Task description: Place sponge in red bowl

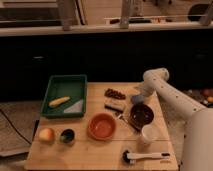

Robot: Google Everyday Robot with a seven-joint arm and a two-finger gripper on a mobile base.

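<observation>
The sponge [136, 99] shows only as a small blue-grey patch at the far right part of the table [85, 152], just behind the dark bowl [141, 114]. The hand [140, 95] is right at the sponge and partly covers it. Whether the hand is wide, narrow or holding the sponge, I cannot tell.

The red bowl [102, 126] stands to the left of the dark bowl and nearer to the front, apart from it. There is bare table in front of it and to its left. Between the sponge and the red bowl lies a dark block [115, 106] with a tan top.

I count two bowls, two cups [148, 134], one brush [145, 156] near the front edge, and one green tray [65, 78] at the far left corner. The arm [172, 96] comes in from the right, and its lower part is cut off at the frame edge.
</observation>
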